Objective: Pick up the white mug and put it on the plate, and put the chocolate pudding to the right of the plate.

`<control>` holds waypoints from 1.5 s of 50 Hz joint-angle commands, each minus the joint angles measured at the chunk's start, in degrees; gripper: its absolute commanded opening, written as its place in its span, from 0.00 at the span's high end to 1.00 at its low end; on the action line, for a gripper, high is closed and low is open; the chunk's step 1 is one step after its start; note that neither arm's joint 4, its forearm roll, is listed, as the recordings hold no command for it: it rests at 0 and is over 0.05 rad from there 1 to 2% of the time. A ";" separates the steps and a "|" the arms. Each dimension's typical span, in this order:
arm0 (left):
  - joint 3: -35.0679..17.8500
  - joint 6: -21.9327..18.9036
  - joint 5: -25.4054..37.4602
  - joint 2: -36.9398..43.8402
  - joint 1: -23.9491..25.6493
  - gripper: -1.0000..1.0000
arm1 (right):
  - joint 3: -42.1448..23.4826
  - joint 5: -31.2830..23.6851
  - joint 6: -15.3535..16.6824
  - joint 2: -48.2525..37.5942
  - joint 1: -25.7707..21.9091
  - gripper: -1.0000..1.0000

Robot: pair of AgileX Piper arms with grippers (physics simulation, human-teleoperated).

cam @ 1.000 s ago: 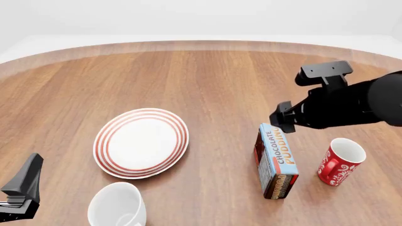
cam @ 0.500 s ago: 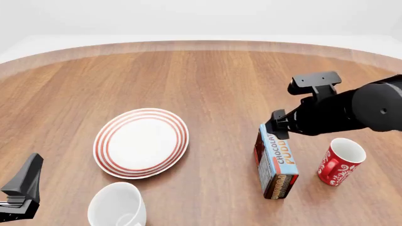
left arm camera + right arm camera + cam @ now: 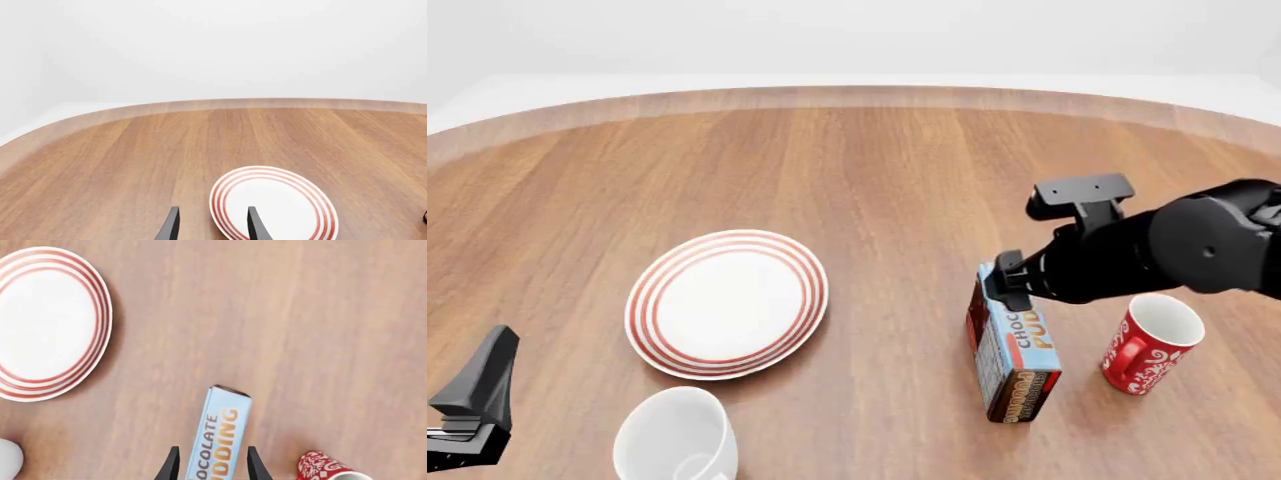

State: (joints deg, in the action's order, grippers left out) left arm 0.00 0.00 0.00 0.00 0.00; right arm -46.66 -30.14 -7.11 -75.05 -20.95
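Observation:
The chocolate pudding carton (image 3: 1014, 350) stands on a long edge, right of the plate (image 3: 727, 303), light blue face up. My right gripper (image 3: 1009, 287) is open and low over the carton's far end. In the right wrist view its fingers (image 3: 172, 466) stand either side of the carton (image 3: 220, 440), which fills most of the gap. The white mug (image 3: 677, 436) sits upright near the front edge, just in front of the plate. My left gripper (image 3: 486, 372) is open and empty at the front left, left of the white mug. The left wrist view shows its fingers (image 3: 169, 228) and the plate (image 3: 273, 205).
A red mug with a white pattern (image 3: 1149, 343) stands right of the carton, close to my right arm. It also shows in the right wrist view (image 3: 327, 467). The plate (image 3: 47, 320) and a sliver of the white mug (image 3: 8, 458) show there too. The round wooden table's rim (image 3: 854, 95) curves across the back.
My right gripper has come down and toward the near left, from behind the carton to over its far end. The left arm, mugs, plate and carton have not moved.

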 commanded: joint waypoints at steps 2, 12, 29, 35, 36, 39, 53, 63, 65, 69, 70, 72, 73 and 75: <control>0.00 0.00 0.00 0.00 0.00 0.00 | 0.99 0.93 -0.30 -1.10 0.29 0.00; 0.00 0.00 0.00 0.00 0.00 0.00 | 1.93 1.66 -0.54 -1.85 0.83 0.00; 0.00 0.00 0.00 0.00 0.00 0.00 | 2.78 3.29 -1.78 -3.99 -0.34 0.00; 0.00 0.00 0.00 0.00 0.00 0.00 | 3.09 3.65 -1.88 -4.42 -0.18 0.00; 0.00 0.00 0.00 0.00 0.00 0.00 | 3.28 3.75 -1.66 -4.42 -0.08 0.00; 0.00 0.00 0.00 0.00 0.00 0.00 | 3.59 4.05 -1.72 -4.63 0.01 0.00; 0.00 0.00 0.00 0.00 0.00 0.00 | 4.62 5.52 -2.71 -6.79 -0.68 0.00; 0.00 0.00 0.00 0.00 0.00 0.00 | 5.42 6.53 -5.20 -8.15 -2.37 0.00; 0.00 0.00 0.00 0.00 0.00 0.00 | 5.50 6.58 -5.67 -8.24 -2.53 0.00; 0.00 0.00 0.00 0.00 0.00 0.00 | 5.98 7.10 -4.86 -8.75 -2.11 0.00; 0.00 0.00 0.00 0.00 0.00 0.00 | 6.07 7.23 -4.78 -8.93 -1.94 0.00; 0.00 0.00 0.00 0.00 0.00 0.00 | 6.19 7.42 -4.82 -9.24 -1.94 0.00; 0.00 0.00 0.00 0.00 0.00 0.00 | 6.20 7.43 -4.82 -9.24 -1.94 0.00; 0.00 0.00 0.00 0.00 0.00 0.00 | 6.43 7.63 -4.86 -9.38 -1.98 0.00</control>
State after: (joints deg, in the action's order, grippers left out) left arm 0.00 0.00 0.00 0.00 0.00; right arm -41.57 -23.42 -11.95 -82.76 -22.24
